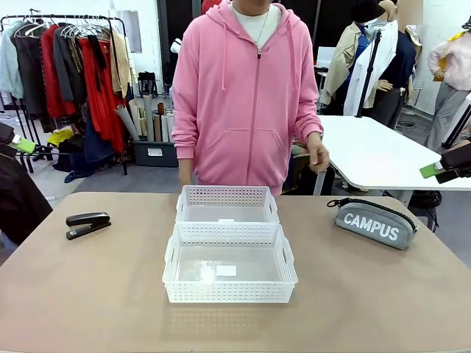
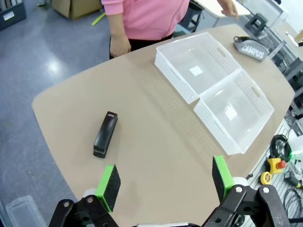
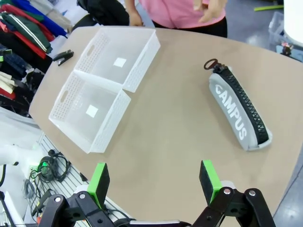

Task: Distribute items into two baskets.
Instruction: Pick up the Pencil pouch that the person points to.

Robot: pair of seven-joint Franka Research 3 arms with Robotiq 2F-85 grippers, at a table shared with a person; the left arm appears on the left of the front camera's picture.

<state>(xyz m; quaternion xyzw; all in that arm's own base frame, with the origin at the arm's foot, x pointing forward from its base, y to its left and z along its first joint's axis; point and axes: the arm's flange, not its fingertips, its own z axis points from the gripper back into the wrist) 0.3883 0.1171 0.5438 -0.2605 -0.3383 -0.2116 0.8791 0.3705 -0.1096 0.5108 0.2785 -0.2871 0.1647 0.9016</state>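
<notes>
Two baskets (image 1: 229,294) sit touching, end to end, with neither item in them yet. Left of the baskets lies the stapler (image 1: 88,224), and right of them the pouch (image 1: 373,224), both flat on the table (image 1: 110,294).

The stapler is probably hard, smooth and dense for its size, so a pinch across its narrow sides near the middle looks safest. The pouch is likely light and soft (it may sag at both ends), so take it across the middle of its width, clear of the zip pull.

The left gripper (image 2: 164,182) hangs high on the baskets' stapler side, jaws spread wide and empty, with the stapler ahead of it, not between them. The right gripper (image 3: 154,181) hangs likewise on the pouch side, spread and empty, with the pouch well beyond.
</notes>
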